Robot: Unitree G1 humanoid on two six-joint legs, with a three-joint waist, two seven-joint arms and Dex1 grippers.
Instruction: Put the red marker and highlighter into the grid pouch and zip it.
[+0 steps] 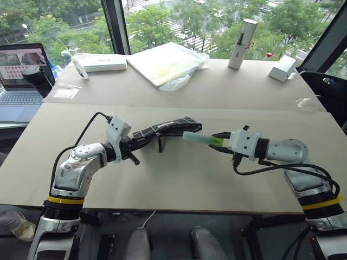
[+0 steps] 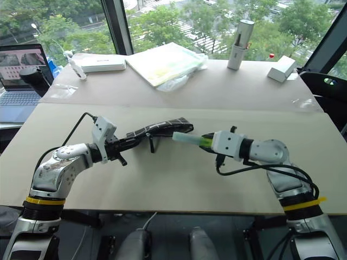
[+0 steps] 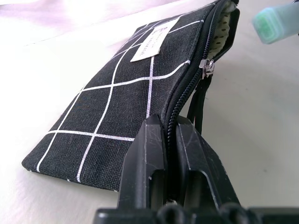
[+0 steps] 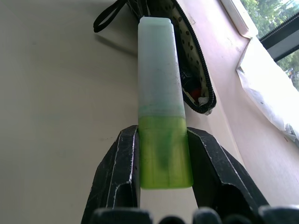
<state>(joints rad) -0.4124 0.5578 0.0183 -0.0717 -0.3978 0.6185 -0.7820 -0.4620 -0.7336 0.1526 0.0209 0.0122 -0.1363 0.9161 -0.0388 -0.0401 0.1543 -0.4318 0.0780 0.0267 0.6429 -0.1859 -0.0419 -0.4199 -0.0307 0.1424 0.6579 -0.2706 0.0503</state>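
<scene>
My left gripper is shut on one end of the grid pouch, which it holds up off the table. The pouch's zip is partly open, showing a dotted lining, and the black zipper pull dangles below. A bit of red shows inside the mouth; it looks like the red marker. My right gripper is shut on the green body of the highlighter. The highlighter's pale cap points at the pouch's open end, close to it and outside it.
At the far left is an open laptop. Along the back of the table lie a flat white box, a plastic-wrapped pad, an upright silver cylinder and a small white box.
</scene>
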